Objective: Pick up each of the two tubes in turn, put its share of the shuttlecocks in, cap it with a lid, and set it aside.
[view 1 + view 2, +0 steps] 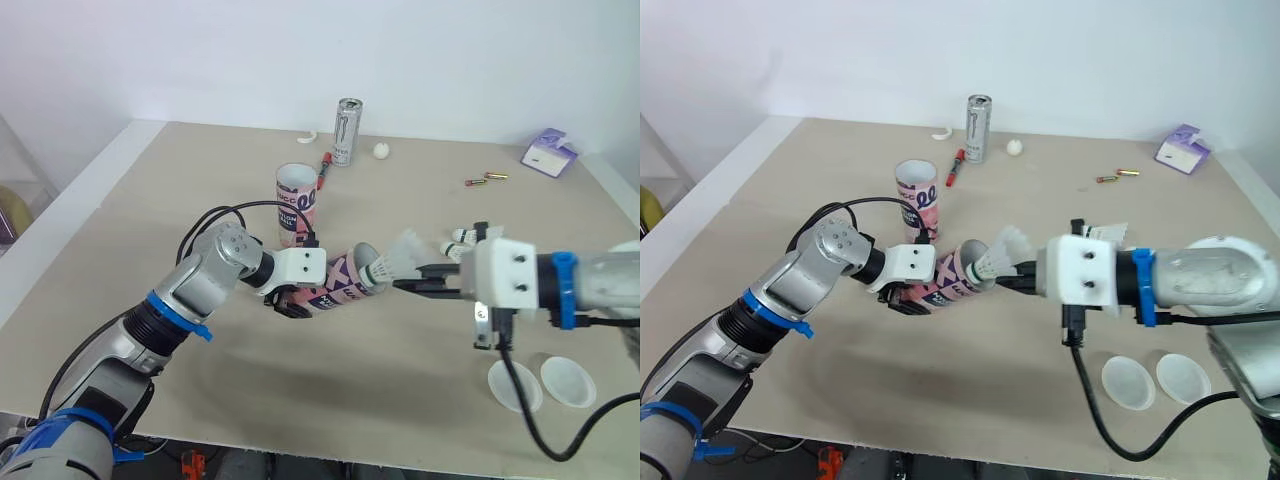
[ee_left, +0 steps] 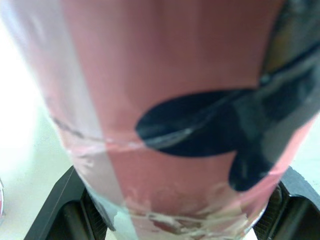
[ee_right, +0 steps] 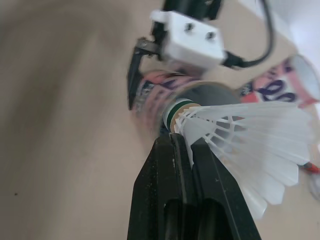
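**Cork at the mouth: feed the shuttlecock straight in.**

Your left gripper point(image 1: 298, 292) is clamped round the pink tube point(image 1: 335, 285), holding it tilted near the middle of the table point(image 1: 150, 200) with its mouth toward 3 o'clock. The second tube point(image 1: 297, 203) stands upright at its 11 o'clock. The shuttlecock point(image 1: 395, 258) has its cork at that mouth, and your right gripper point(image 1: 405, 284) pinches it by the feathers. Line the cork up with the tube's axis, push slowly, and let go once the feathers clear the rim. Loose shuttlecocks point(image 1: 465, 240) lie further toward 3 o'clock and two lids point(image 1: 515, 386) toward 5 o'clock.
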